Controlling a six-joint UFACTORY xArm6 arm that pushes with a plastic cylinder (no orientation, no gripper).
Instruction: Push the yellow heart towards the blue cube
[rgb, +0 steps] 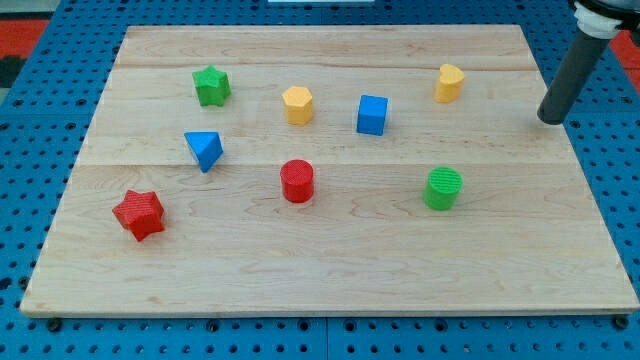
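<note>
The yellow heart (449, 83) lies near the view's top right of the wooden board (330, 280). The blue cube (371, 115) sits to its left and a little lower, with a gap between them. My tip (551, 120) rests on the board near its right edge, to the right of the yellow heart and slightly lower, well apart from it. The dark rod rises from the tip toward the view's top right corner.
A yellow hexagonal block (297, 104) lies left of the blue cube. A green star (211, 86), a blue triangle (204, 150) and a red star (138, 214) are on the left. A red cylinder (297, 181) and a green cylinder (442, 188) lie lower down.
</note>
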